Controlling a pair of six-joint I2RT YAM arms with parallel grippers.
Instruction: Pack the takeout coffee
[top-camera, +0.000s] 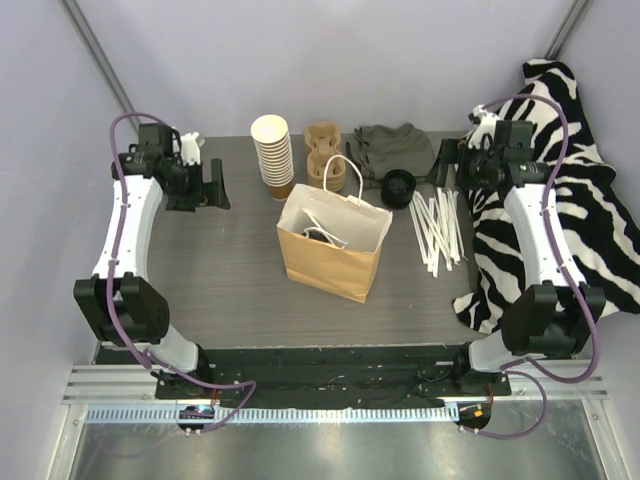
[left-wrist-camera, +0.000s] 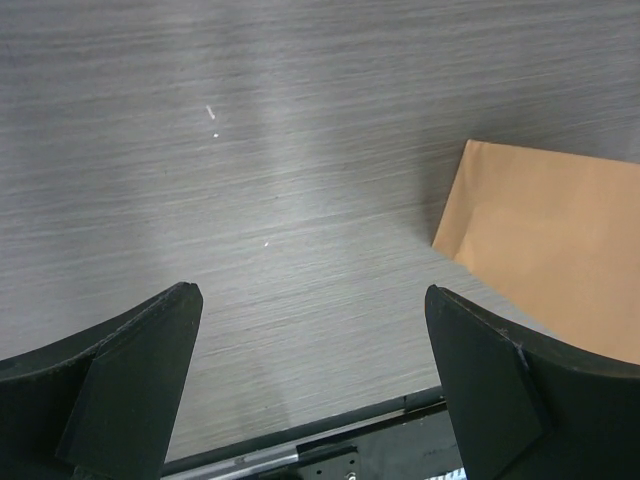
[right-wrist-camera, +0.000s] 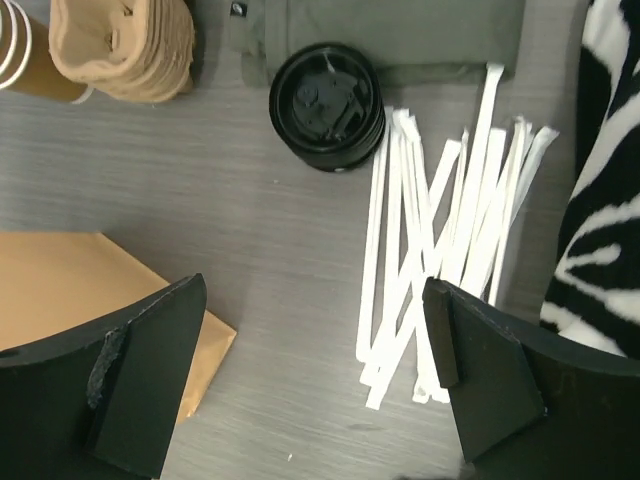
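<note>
No single lidded brown cup shows plainly in any view. The open brown paper bag (top-camera: 333, 245) stands in the middle of the table, one white handle up and the other folded down inside. A dark shape lies inside it, and I cannot tell what it is. My left gripper (top-camera: 212, 186) is open and empty at the back left, over bare table (left-wrist-camera: 310, 300), with the bag's side (left-wrist-camera: 550, 260) to its right. My right gripper (top-camera: 446, 164) is open and empty at the back right (right-wrist-camera: 316, 290), between the bag's corner (right-wrist-camera: 70, 290) and the white straws (right-wrist-camera: 440, 260).
A tall stack of lidless brown cups (top-camera: 273, 153), a stack of pulp cup carriers (top-camera: 326, 155), a folded green cloth (top-camera: 392, 148) and a stack of loose black lids (top-camera: 398, 187) line the back. Wrapped straws (top-camera: 437, 228) lie right of the bag. A zebra-print cloth (top-camera: 545, 200) covers the right edge.
</note>
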